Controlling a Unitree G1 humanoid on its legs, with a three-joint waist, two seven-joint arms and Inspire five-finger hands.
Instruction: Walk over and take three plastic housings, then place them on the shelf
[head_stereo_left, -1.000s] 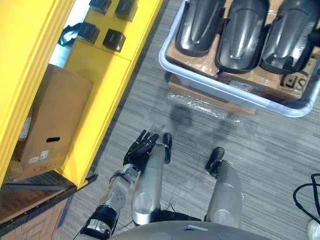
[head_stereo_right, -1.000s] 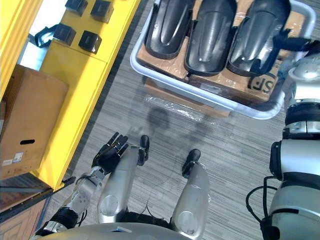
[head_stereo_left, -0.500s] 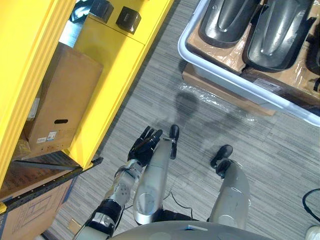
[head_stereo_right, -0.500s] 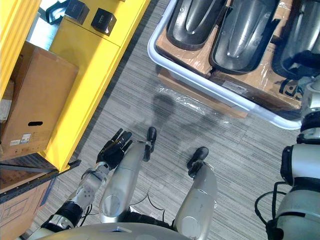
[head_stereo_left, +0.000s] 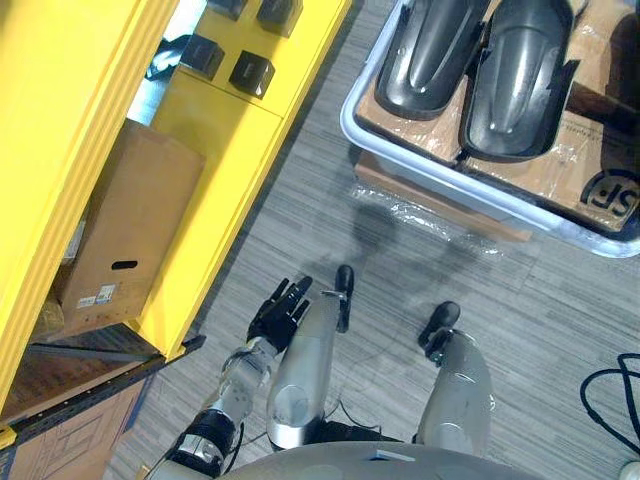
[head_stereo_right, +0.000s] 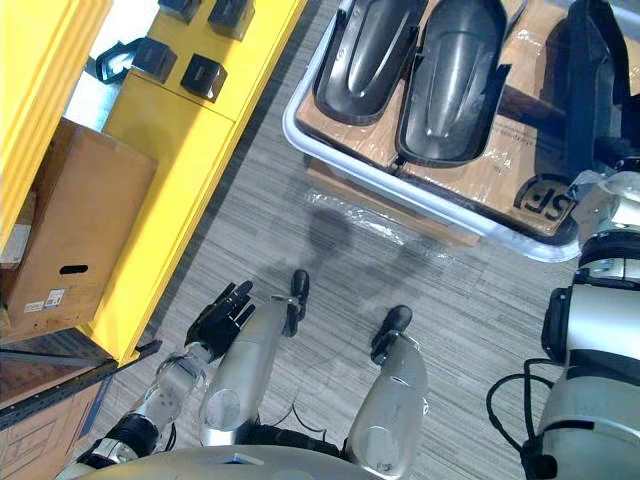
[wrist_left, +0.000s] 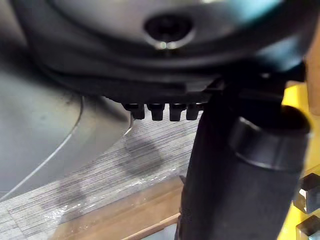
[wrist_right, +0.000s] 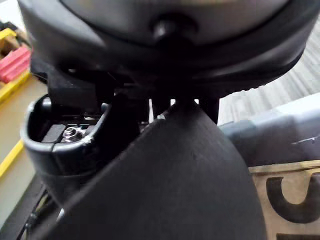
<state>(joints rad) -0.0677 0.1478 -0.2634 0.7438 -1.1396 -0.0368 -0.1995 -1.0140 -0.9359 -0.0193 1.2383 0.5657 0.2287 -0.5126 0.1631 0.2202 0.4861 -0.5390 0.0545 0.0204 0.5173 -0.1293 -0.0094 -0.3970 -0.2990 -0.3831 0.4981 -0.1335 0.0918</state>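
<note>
Bright, even light from above; soft shadows lie on the floor (head_stereo_left: 380, 215) beside the tray (head_stereo_left: 400, 152), and pale glare streaks 2 housings (head_stereo_left: 430, 45).

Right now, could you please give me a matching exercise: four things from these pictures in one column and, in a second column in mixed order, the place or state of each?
Things:
1. left hand
2. cardboard box
3. two plastic housings
4. small black blocks

Places or states:
a. lying side by side in the grey tray
b. on a board of the yellow shelf
c. open, above the floor
d. inside the shelf, below that board

Pairs: 1-c, 2-d, 3-a, 4-b.
</note>
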